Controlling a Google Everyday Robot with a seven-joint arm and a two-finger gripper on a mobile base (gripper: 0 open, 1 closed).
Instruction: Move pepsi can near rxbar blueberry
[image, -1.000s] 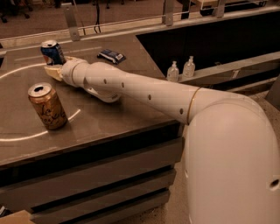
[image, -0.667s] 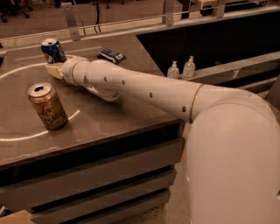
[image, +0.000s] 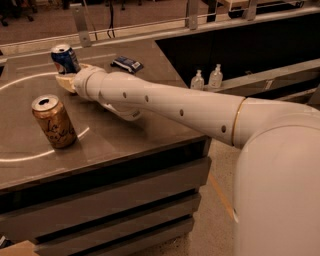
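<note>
The pepsi can, dark blue with a silver top, stands upright at the back left of the table. My gripper is closed around the can's lower part, holding it; my wrist hides most of it. The rxbar blueberry, a flat dark blue bar with white print, lies flat at the back of the table, to the right of the can and a short gap from it. My white arm reaches across the table from the right.
A gold-brown can with script lettering stands upright near the front left of the grey table. A white circle line is marked on the tabletop. Two small clear bottles stand on a ledge beyond the right edge.
The pepsi can and my gripper have shifted slightly to the right, toward the rxbar. The gold-brown can and the rxbar have not moved.
</note>
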